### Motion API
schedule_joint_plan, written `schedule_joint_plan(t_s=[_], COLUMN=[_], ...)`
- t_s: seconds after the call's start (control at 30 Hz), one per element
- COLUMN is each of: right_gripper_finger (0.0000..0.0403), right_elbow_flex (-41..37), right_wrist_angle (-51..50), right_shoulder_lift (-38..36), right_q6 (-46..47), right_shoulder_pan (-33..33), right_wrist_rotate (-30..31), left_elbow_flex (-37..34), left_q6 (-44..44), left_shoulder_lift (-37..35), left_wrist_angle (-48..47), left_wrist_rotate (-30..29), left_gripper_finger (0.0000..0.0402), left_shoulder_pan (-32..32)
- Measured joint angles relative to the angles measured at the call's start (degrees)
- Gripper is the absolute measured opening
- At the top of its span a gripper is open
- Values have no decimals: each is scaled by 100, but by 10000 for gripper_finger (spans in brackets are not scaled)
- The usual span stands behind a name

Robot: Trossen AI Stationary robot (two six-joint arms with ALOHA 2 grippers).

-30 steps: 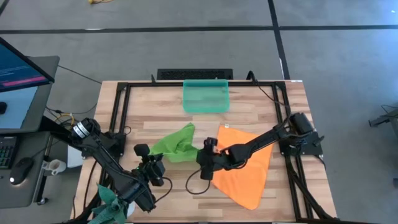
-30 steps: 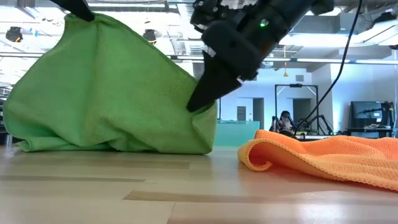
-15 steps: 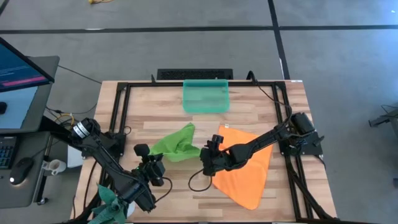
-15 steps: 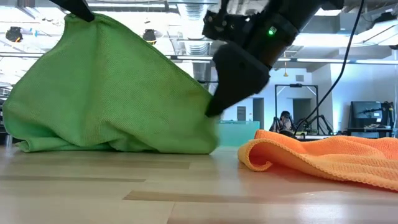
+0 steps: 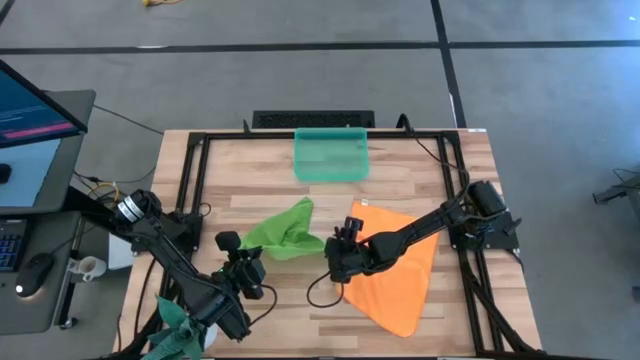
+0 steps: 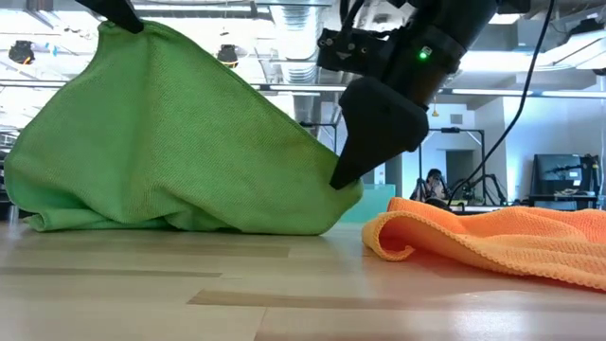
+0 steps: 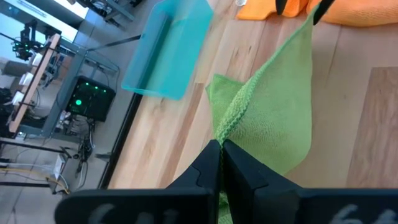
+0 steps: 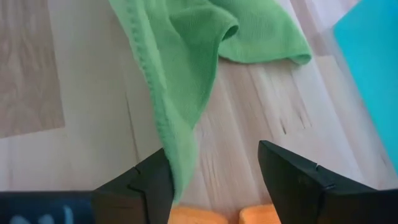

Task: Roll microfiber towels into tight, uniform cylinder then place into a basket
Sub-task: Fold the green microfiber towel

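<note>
Bunched green towel (image 5: 283, 230), flat orange towel (image 5: 400, 275), teal basket (image 5: 331, 154).

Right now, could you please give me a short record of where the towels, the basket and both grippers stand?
green towel: bunched mid-table, one edge lifted
orange towel: spread on the table, unrolled, beside the green one
basket: at the far edge, nothing inside
left gripper: fingers shut on the green towel's edge, holding it up
right gripper: fingers apart, at the green towel's opposite corner; the edge hangs against one finger
rolling: not yet done for either towel
</note>
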Motion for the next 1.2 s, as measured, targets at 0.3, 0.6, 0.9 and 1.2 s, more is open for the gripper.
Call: schedule_joint_plan(t_s=[0.3,0.6,0.9,1.2], right_gripper_finger=[99,22,11,5], right_elbow_flex=[0,400,1182,1178], right_wrist_angle=[-58,-638,-1728,-1737], right_shoulder_lift=[2,7,7,-64], right_q6=[4,-182,-302,-657], right_shoulder_pan=[-135,-159,139,3], right_wrist_rotate=[-570,-552,341,380], left_elbow_flex=[0,0,-740,-2316], left_q6=[13,467,519,965], left_shoulder_lift=[0,0,-709,-2374], left_wrist_angle=[0,2,26,1803], left_wrist_rotate=[71,703,1182,1135], left_gripper_finger=[2,2,1,1], left_shoulder_pan=[2,105,314,473])
